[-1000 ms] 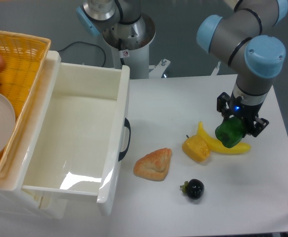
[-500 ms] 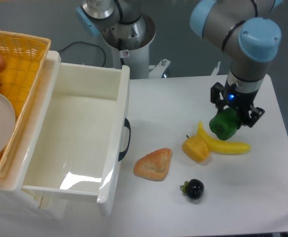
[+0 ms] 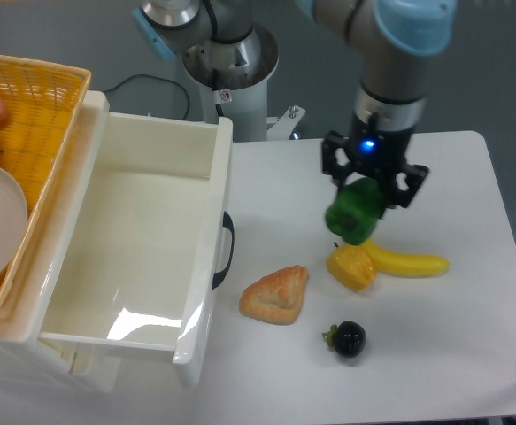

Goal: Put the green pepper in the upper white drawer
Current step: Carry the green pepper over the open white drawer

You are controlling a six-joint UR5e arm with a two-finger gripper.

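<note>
**Pepper lifted and travelling toward the drawer**

The green pepper [image 3: 353,210] is up off the bench [image 3: 470,354] and has shifted toward 9 o'clock over the last second. A second ago it was already well above the banana [image 3: 405,261] at the right; half a second ago it was still clear of it. Now it hangs above the yellow-orange pepper piece [image 3: 351,267], roughly mid-bench. The banana, pastry [image 3: 277,294] and small dark fruit [image 3: 347,338] lie where they were.

Meaning for the task: pick looks done, carry under way. Judged perhaps halfway through the transfer. The upper white drawer [image 3: 219,168] stands open at 9 o'clock from the pepper, interior bare, well apart from the load yet. Its near wall and dark handle [image 3: 227,250] lie between.

Arm pose: the gripper [image 3: 373,181] points straight down, wrist vertical above it, blue indicator lit. Jaws clamped on either side of the pepper's upper part, which hangs below them, tilted slightly. The forearm runs up out of frame at 12 o'clock. The yellow basket [image 3: 41,106] beyond the drawer is not involved.
</note>
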